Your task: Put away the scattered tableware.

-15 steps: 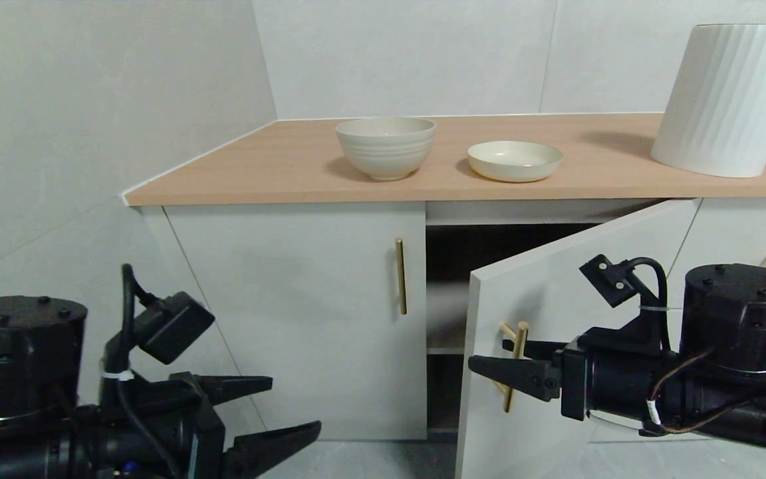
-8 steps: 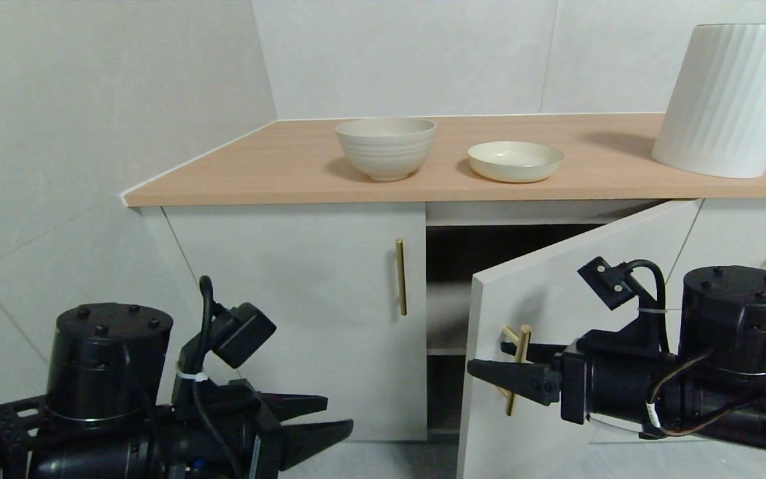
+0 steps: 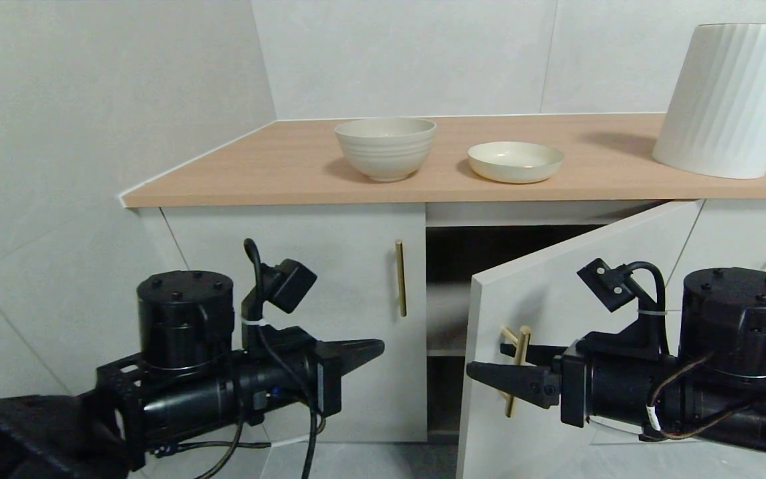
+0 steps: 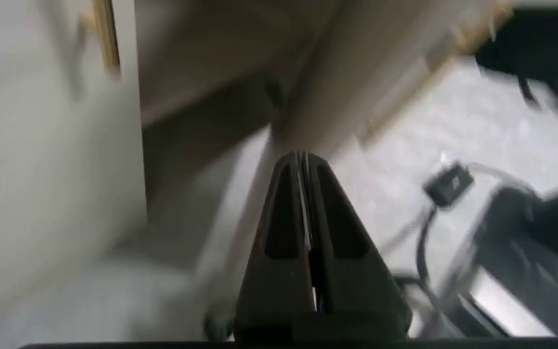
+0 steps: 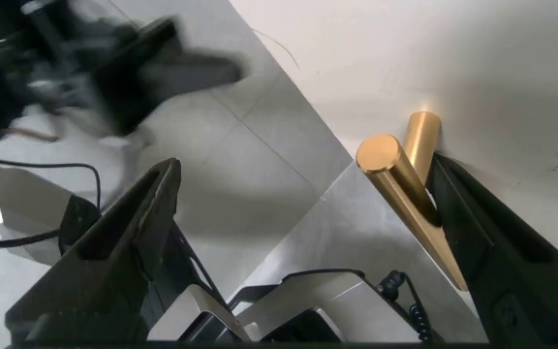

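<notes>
A wooden surface (image 3: 276,173) ran along the tiled corner of the room, with pale walls behind it and to the robot's left. On it stood a ribbed bowl (image 3: 385,148) and, just beside it to the robot's right, a shallow dish (image 3: 514,161); the two were apart, both upright. Farther right stood a tall white fluted container (image 3: 732,100). Under the surface, a closed door (image 3: 290,299) carried an upright brass bar (image 3: 400,277). Next to it an open door (image 3: 556,306) swung outward, showing a dark cupboard interior with a shelf edge inside.

The right claw (image 3: 486,357) was spread wide around the open door's brass handle (image 3: 519,362). In the right wrist view the handle (image 5: 410,184) lay between the two fingers, close against one of them and well apart from the other. The left claw (image 3: 376,346) hung low in front of the closed door, pointing toward the cupboard gap. Its fingers were pressed together into one point, gripping nothing, as the left wrist view confirmed (image 4: 301,160).

Over the last second the left arm had swung in toward the middle. Its claw went from wide open, to narrower, to fully closed. The right arm, the open door, the bowl and the dish kept their places.
</notes>
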{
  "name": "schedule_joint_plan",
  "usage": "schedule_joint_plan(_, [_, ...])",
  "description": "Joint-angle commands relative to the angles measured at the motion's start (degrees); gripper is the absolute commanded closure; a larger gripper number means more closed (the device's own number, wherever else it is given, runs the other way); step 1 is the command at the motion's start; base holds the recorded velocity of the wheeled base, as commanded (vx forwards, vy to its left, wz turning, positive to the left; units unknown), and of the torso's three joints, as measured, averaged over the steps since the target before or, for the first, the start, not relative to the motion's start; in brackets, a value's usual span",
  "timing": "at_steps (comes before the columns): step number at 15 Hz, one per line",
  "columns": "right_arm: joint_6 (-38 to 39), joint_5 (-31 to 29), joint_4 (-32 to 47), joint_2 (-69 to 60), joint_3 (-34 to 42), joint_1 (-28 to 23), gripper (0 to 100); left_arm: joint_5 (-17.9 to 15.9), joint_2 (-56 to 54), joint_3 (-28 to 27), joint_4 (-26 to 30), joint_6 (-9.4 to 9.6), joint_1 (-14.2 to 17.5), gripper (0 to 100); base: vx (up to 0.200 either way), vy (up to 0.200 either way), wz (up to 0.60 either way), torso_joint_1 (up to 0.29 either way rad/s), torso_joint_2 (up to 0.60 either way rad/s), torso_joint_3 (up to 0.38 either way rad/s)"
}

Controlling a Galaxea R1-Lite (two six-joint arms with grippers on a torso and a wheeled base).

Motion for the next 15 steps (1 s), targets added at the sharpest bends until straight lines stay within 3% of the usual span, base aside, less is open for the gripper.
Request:
schedule_joint_plan(1, [0.0,0.1,0.0,0.2,0.1,0.2,0,0.5,16.5,-4.6,-13.0,-0.46,-1.9,100,0.000,0.000,0.00,0.000,0.00,0.000])
schedule_joint_plan(3, [0.0,0.0,0.0,0.2,0.1,0.2,0,0.5,22.0,-8.5,-17.5,-0.46,-3.7,100,0.000,0.000,0.00,0.000,0.00,0.000])
schedule_joint_plan(7, [0.0,0.0,0.0,0.4,0.3,0.2,0,0.4,24.0,-15.3,-17.5,-0.46,-8.4,100,0.000,0.000,0.00,0.000,0.00,0.000])
schedule_joint_plan(11, [-0.3,-0.2,0.0,0.4,0.3,0.1,0,0.4,25.3,-17.9,-17.5,-0.46,-8.5,100,0.000,0.000,0.00,0.000,0.00,0.000])
schedule_joint_plan(15, [-2.7,-1.1,0.1,-1.0,0.3,-3.1,0,0.5,24.1,-18.8,-17.4,-0.46,-10.5,100,0.000,0.000,0.00,0.000,0.00,0.000])
